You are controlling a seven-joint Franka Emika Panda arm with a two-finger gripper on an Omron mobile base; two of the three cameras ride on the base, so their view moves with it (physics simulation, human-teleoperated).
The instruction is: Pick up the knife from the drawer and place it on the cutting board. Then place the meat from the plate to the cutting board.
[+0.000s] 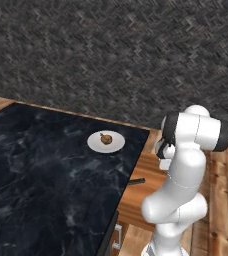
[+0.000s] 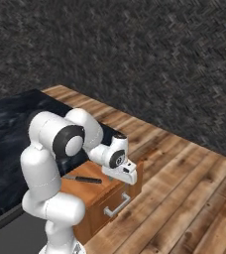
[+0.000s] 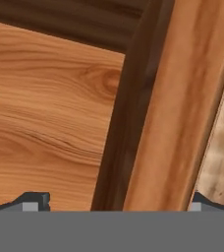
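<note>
Reddish-brown wood forms the drawer (image 2: 92,191), which is seen pulled out from under the black marble counter (image 1: 41,170), its flat front panel carrying a metal handle (image 2: 116,205). Inside the drawer, on its bare wooden floor, the knife (image 2: 83,179) is laid flat, dark handle toward the right and grey blade running left behind the arm in the right base view. In the left base view only the dark handle end (image 1: 136,181) is made out, just past the counter edge, the rest being hidden by the counter and the arm.

On the counter, toward its far right part, the round white plate (image 1: 97,145) is set, and the brown-golden meat (image 1: 106,138) is held on it near its middle. The plate is close to the drawer.

The gripper (image 2: 130,174) is positioned over the front edge of the drawer, pointing down. In the hand view its two dark fingertips (image 3: 33,201) are spread wide, one over the drawer floor and the other beyond the front panel (image 3: 182,108), with nothing pinched between them. The knife is untouched, lying near the gripper but apart from it.
</note>
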